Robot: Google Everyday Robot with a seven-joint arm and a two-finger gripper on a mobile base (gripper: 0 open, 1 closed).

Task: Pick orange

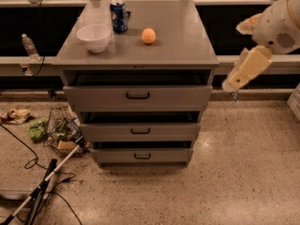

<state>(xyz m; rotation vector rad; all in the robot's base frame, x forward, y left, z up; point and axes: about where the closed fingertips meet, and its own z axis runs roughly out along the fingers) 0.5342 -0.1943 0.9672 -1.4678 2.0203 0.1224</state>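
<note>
The orange (pixel 148 35) is a small round fruit on top of the grey drawer cabinet (pixel 183 41), right of centre a little toward the front. A white bowl (pixel 93 37) and a blue soda can (pixel 119 16) stand to its left. My arm comes in from the upper right. Its cream-coloured end with the gripper (pixel 233 84) hangs beside the cabinet's right edge, higher than the top surface and well to the right of the orange. It touches nothing.
The cabinet's three drawers (pixel 138 96) stand slightly pulled out. A counter runs behind it, with a water bottle (pixel 29 46) on a ledge at the left. A wire basket with litter (pixel 58 132), cables and a pole (pixel 42 184) lie on the floor at the left.
</note>
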